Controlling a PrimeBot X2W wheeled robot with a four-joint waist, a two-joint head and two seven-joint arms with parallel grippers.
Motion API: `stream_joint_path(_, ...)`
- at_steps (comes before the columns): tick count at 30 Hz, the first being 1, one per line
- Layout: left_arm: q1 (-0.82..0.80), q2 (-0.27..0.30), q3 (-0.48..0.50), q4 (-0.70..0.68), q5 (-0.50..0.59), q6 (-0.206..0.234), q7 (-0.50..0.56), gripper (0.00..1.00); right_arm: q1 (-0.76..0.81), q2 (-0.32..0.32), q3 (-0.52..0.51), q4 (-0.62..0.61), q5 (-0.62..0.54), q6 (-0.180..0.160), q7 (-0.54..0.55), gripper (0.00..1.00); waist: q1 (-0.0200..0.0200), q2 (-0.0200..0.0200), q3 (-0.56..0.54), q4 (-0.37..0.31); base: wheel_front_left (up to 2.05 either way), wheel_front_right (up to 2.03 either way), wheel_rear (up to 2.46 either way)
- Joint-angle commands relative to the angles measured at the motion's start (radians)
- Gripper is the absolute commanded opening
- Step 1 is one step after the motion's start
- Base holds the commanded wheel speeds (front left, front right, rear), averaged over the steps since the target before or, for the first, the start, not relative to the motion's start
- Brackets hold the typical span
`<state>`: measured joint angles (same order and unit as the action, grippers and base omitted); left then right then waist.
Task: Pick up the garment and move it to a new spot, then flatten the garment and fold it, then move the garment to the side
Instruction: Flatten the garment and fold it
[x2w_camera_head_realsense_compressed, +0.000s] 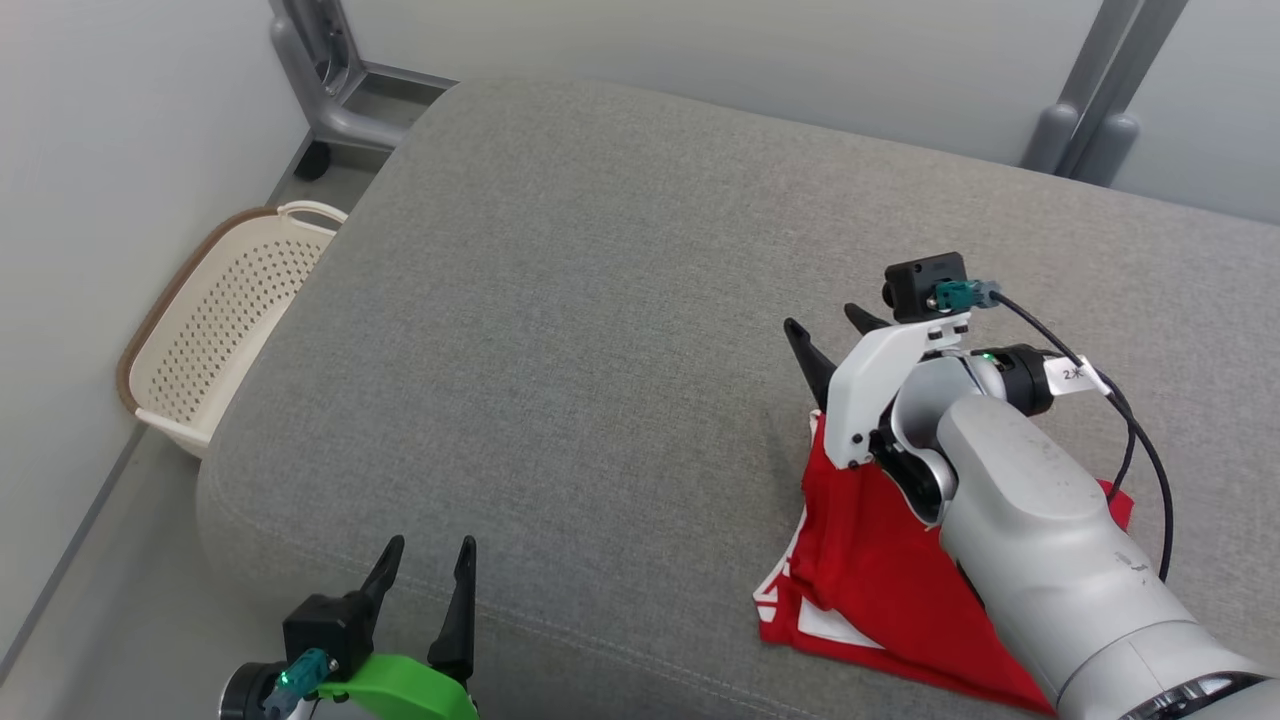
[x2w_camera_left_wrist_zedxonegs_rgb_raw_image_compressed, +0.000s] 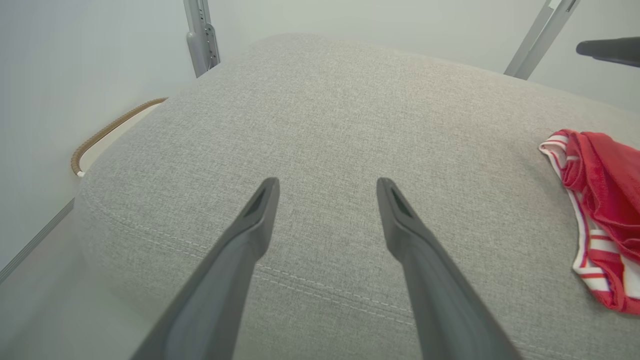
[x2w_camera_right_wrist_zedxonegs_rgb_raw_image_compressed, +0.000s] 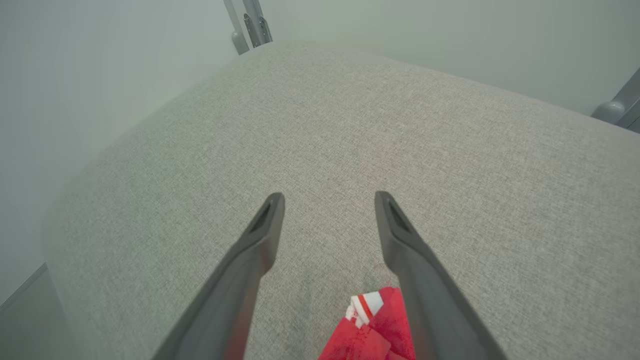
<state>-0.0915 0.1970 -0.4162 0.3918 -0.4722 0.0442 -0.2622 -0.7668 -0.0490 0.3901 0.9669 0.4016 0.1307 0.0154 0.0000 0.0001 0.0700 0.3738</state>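
The garment (x2w_camera_head_realsense_compressed: 880, 570) is red with white stripes at its edges and lies folded on the grey cushion (x2w_camera_head_realsense_compressed: 600, 300) at the near right. My right gripper (x2w_camera_head_realsense_compressed: 835, 335) stands open just past the garment's far corner, fingers apart and holding nothing. In the right wrist view the right gripper (x2w_camera_right_wrist_zedxonegs_rgb_raw_image_compressed: 330, 200) points across bare cushion, with a corner of the garment (x2w_camera_right_wrist_zedxonegs_rgb_raw_image_compressed: 372, 330) below, between the finger bases. My left gripper (x2w_camera_head_realsense_compressed: 430, 555) is open at the cushion's near left edge, well away from the cloth. The left wrist view has the left gripper (x2w_camera_left_wrist_zedxonegs_rgb_raw_image_compressed: 327, 185) open and the garment (x2w_camera_left_wrist_zedxonegs_rgb_raw_image_compressed: 600, 210) at the far right.
A cream perforated basket (x2w_camera_head_realsense_compressed: 225, 320) with a brown rim sits on the floor left of the cushion. Grey metal frame legs (x2w_camera_head_realsense_compressed: 330, 80) stand behind the cushion at the back left, and further legs (x2w_camera_head_realsense_compressed: 1100, 110) at the back right, against a pale wall.
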Motion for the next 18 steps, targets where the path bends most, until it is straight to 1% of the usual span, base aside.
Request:
stream_joint_path(1,0.013,0.007,0.005,-0.003,0.013,0.002,-0.003,1.00,-0.002,-0.003,-0.018,0.001,-0.013,0.000,-0.003,1.00,0.0000,-0.0001,-0.028,-0.030,0.00,0.00,0.00)
stream_joint_path(5,0.030,0.018,0.007,-0.007,0.010,0.007,-0.003,1.00,0.024,-0.003,-0.086,0.002,-0.055,0.000,0.011,1.00,0.0000,-0.0001,-0.054,-0.066,0.00,0.00,0.00)
stream_joint_path(11,0.055,0.032,0.007,-0.015,0.004,0.015,0.000,1.00,0.108,-0.011,-0.233,-0.015,-0.175,0.000,0.046,1.00,0.0000,-0.0001,-0.089,-0.112,0.00,0.00,0.00)
stream_joint_path(14,0.063,0.037,0.007,-0.022,0.003,0.019,0.003,1.00,0.180,-0.015,-0.319,-0.051,-0.226,0.000,0.081,1.00,0.0000,-0.0001,-0.101,-0.129,0.00,0.00,0.00)
stream_joint_path(18,0.078,0.047,0.009,-0.035,-0.004,0.027,0.009,1.00,0.285,-0.011,-0.412,-0.153,-0.274,0.000,0.183,1.00,0.0000,-0.0001,-0.114,-0.150,0.00,0.00,0.00)
